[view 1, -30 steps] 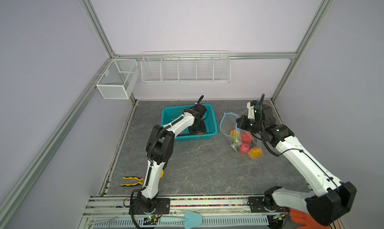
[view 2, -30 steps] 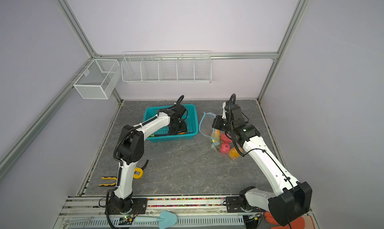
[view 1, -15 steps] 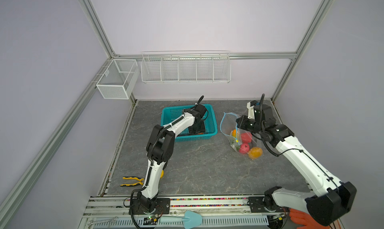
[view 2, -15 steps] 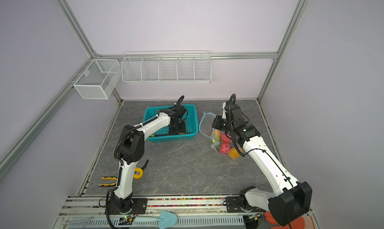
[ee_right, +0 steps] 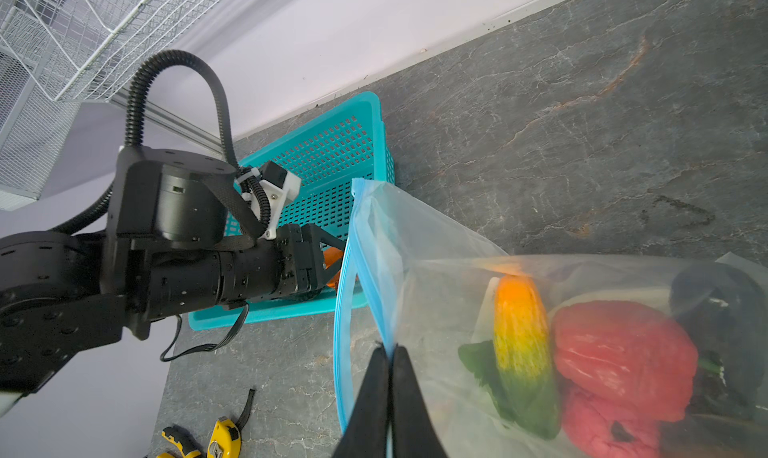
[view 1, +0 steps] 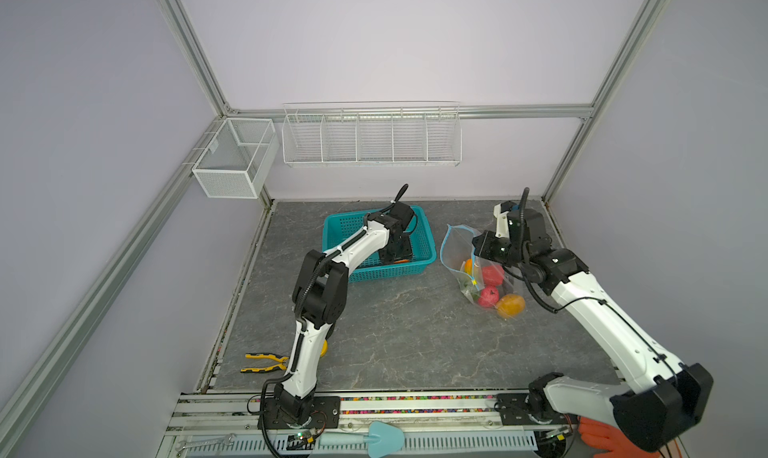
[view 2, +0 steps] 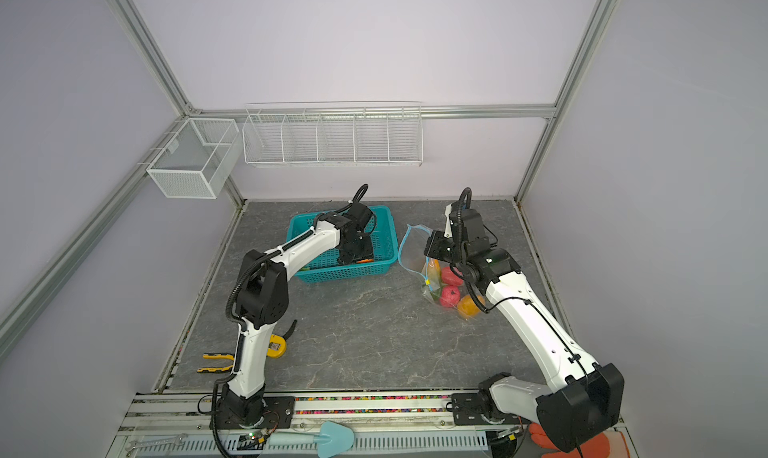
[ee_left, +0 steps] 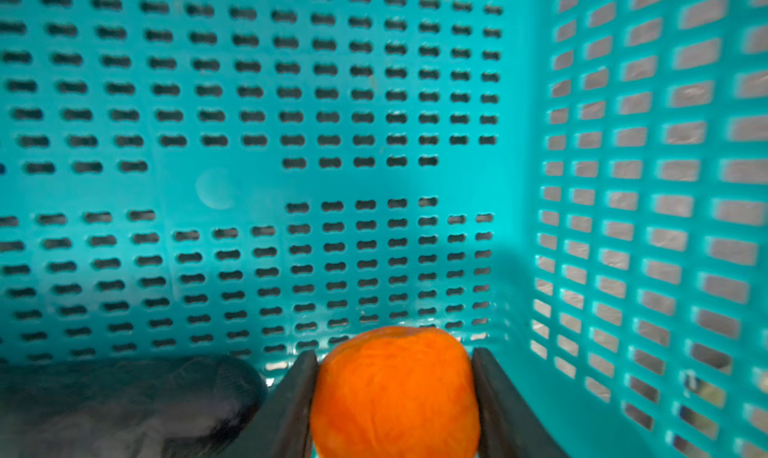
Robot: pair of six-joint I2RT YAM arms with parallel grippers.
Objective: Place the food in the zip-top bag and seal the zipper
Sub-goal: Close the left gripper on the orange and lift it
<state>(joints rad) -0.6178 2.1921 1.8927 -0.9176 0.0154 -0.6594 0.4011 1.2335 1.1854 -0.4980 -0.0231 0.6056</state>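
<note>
Now your left gripper (ee_left: pixel 394 352) clamps the orange food piece (ee_left: pixel 395 397) in the teal basket (ee_left: pixel 623 185), while your right gripper (ee_right: pixel 389 350), closed, pinches, it seems, the zipper (ee_right: pixel 341 310) of the zip-top bag (ee_right: pixel 436 235).

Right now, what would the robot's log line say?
left gripper: closed on orange fruit in basket | right gripper: pinching bag rim | zipper: open | food in bag: several pieces

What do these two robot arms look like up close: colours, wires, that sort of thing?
Both the left arm and right arm have smooth white shells between chunky black joints. A black ribbed hose loops over each wrist. The jaws are dark, flat, tapering blades.
</note>
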